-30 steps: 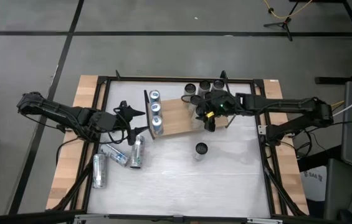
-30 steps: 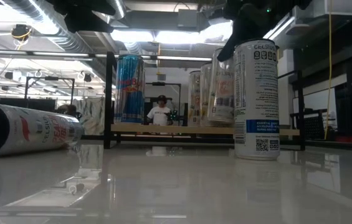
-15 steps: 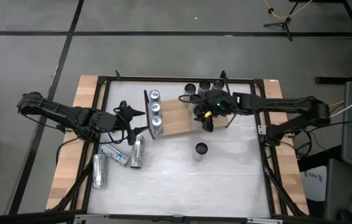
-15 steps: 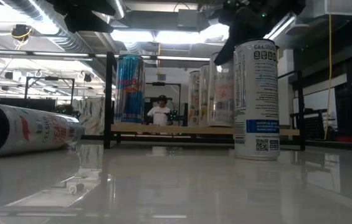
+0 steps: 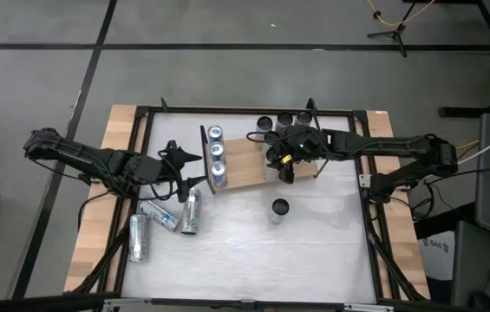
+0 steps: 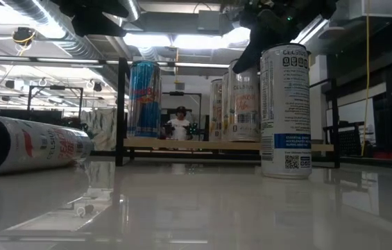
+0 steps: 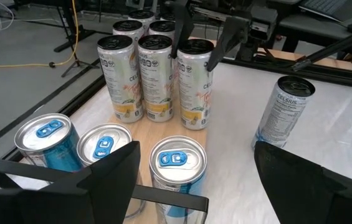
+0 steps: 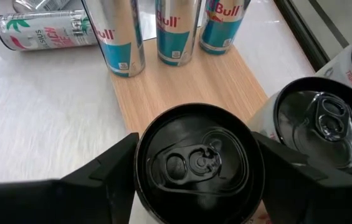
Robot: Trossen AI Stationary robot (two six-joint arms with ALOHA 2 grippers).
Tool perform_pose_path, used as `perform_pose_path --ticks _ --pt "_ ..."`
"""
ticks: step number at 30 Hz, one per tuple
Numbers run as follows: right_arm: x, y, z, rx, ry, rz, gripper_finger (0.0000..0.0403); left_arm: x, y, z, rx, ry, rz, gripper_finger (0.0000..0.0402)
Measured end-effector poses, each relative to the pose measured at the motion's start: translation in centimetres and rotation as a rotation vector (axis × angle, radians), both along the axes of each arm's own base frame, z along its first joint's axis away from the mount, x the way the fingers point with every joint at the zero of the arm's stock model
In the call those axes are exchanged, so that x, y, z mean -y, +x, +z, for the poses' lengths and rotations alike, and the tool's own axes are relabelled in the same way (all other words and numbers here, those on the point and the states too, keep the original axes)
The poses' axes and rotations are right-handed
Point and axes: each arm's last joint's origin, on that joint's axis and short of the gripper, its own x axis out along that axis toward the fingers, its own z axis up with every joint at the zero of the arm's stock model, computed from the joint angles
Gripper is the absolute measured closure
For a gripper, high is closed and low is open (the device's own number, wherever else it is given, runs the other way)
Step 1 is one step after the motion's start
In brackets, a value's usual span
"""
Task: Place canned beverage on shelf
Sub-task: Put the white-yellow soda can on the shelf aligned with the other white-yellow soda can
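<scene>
High view: shelf (image 5: 243,165) at mid-table, three blue cans (image 5: 217,158) in a row at its left end, upright. Right gripper (image 5: 281,161) at the shelf's right edge, fingers spread wide around a black-topped can (image 8: 192,163), clamped on both sides, upright above the board. More pale cans (image 7: 144,78) grouped just beside it. Lone can (image 5: 279,209) upright on the table (image 5: 314,251), off the shelf. Left gripper (image 5: 194,178) by the shelf's left end, open, empty, near three fallen cans (image 5: 165,221).

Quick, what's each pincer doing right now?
Left pincer: open, empty, near the blue cans.
Right pincer: closed on a black-topped can over the shelf.
</scene>
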Motion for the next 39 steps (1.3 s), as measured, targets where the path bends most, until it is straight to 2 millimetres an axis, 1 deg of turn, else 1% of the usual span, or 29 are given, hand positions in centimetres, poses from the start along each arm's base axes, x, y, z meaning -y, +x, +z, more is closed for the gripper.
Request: perform_pose_path --ticks 35,37,39 --pt "0.03 0.15 -0.05 0.014 -0.002 -0.001 0.0145 0.00 0.00 0.00 0.000 0.000 0.000 0.0093" --pt "0.03 0.19 -0.04 0.018 -0.003 -0.001 0.0138 0.00 0.00 0.00 0.000 0.000 0.000 0.0093" --pt "0.03 0.19 -0.05 0.017 -0.002 -0.001 0.0123 0.00 0.00 0.00 0.000 0.000 0.000 0.0093"
